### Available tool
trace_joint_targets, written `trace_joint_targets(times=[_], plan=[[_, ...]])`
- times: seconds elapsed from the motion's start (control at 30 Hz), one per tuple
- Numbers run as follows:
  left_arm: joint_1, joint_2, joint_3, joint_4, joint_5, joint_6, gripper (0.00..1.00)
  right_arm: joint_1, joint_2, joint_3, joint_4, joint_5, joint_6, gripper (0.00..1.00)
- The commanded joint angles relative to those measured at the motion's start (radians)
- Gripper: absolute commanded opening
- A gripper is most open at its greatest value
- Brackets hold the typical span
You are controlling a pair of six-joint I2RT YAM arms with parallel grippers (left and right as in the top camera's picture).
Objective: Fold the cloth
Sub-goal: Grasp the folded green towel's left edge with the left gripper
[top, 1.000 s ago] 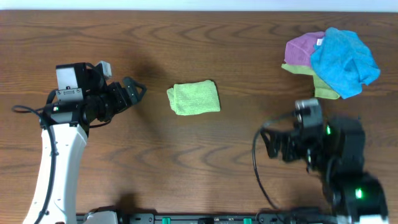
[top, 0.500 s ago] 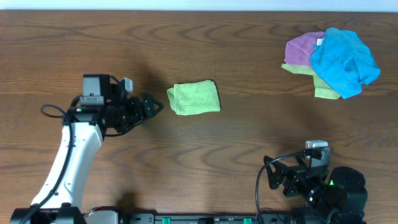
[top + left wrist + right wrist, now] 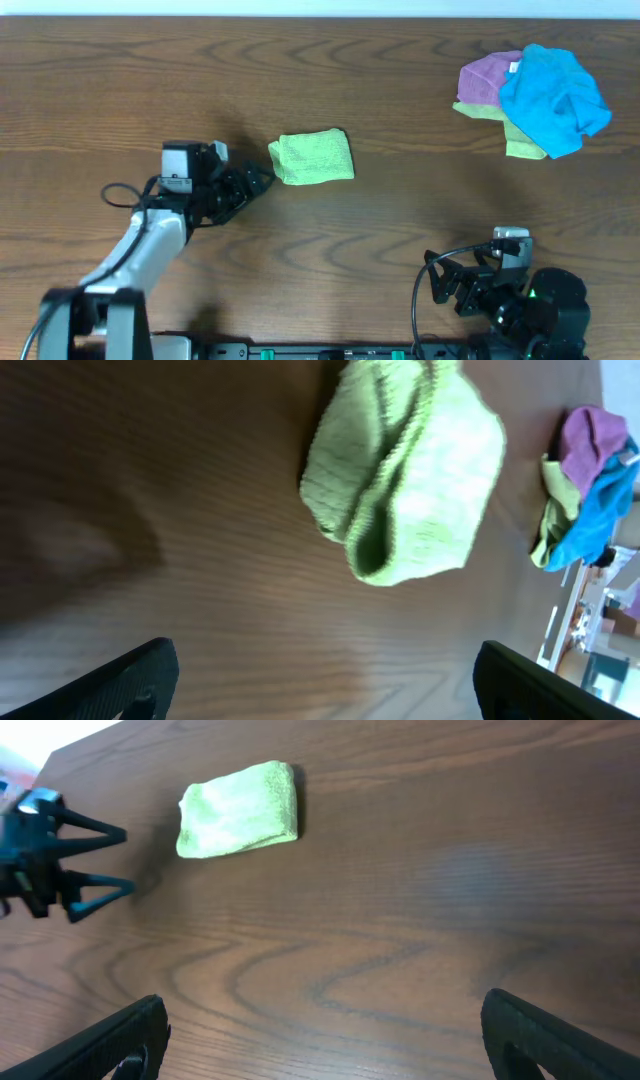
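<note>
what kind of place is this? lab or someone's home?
Probably a robotics lab bench, not a home: a bare wood-grain table, the left arm and right arm at its near edge, one green cloth and a spare pile.

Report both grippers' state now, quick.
Left gripper: jaws open, holding nothing, close beside the cloth.
Right gripper: jaws open, holding nothing.

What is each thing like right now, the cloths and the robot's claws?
cloth: folded, lying loose on the table.
left gripper: open, empty, just beside the cloth.
right gripper: open, empty, far from the cloth.
blue cloth: crumpled, on top.
purple cloth: crumpled, partly under the blue cloth.
yellow-green cloth: mostly covered.
</note>
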Motion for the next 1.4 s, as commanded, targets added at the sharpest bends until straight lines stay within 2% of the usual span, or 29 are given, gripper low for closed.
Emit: trace_joint_targets(times=[0.0,0.4,0.73,0.83,0.93,0.97,1.13,1.37], plan=[[-0.032,0.063,-0.008,0.057,0.014,-0.068,0.95,-0.005,-0.008,-0.006,-0.001,0.000,0.018,0.99],[-0.143,0.261,-0.008,0.385,0.011,-0.240,0.95,-0.005,-0.008,-0.006,-0.001,0.000,0.018,0.99],[-0.185,0.341,-0.008,0.520,-0.069,-0.294,0.96,-0.005,-0.008,-0.006,-0.001,0.000,0.018,0.99],[-0.193,0.354,-0.008,0.531,-0.113,-0.292,1.00,-0.005,-0.008,-0.006,-0.001,0.000,0.018,0.99],[-0.198,0.355,-0.008,0.540,-0.150,-0.288,0.77,-0.005,-0.008,-0.006,-0.001,0.000,0.018,0.99],[-0.198,0.355,-0.008,0.548,-0.161,-0.288,0.74,-0.005,-0.008,-0.006,-0.001,0.000,0.018,0.99],[-0.206,0.355,-0.008,0.555,-0.214,-0.256,0.69,-0.005,-0.008,-0.006,-0.001,0.000,0.018,0.99],[-0.223,0.356,-0.008,0.558,-0.287,-0.197,0.68,-0.005,-0.008,-0.006,0.000,0.000,0.018,0.99]])
